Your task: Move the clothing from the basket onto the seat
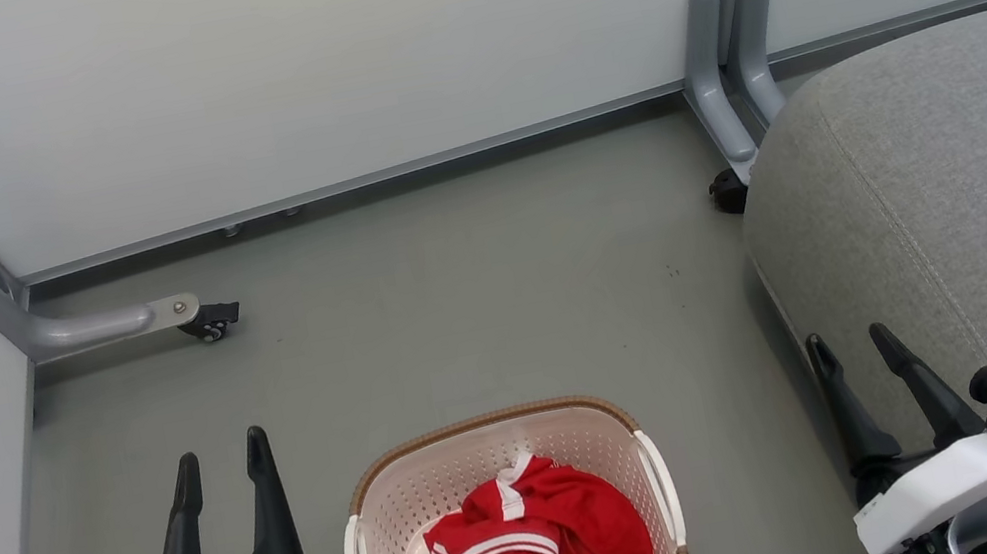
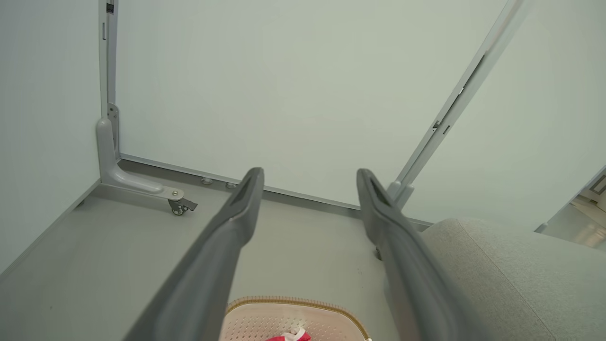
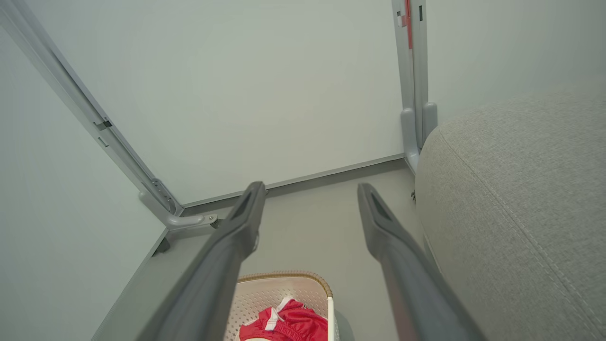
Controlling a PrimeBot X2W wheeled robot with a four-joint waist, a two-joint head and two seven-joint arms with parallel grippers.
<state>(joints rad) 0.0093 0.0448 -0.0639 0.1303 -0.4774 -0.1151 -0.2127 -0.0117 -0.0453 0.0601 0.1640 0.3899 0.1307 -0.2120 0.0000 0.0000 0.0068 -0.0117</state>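
The cream perforated basket with its brown woven-look rim stands on the floor at the bottom centre of the head view, and the red and white clothing lies bunched inside it. The grey seat fills the right side. My left gripper is open to the left of the basket, holding nothing. My right gripper is open to the right of the basket, over the seat's front edge. In the wrist views the basket, clothing and seat show below open left and right grippers.
Pale partition panels close off the back and left. Their grey feet with castors stick out onto the grey floor between the panels and the basket.
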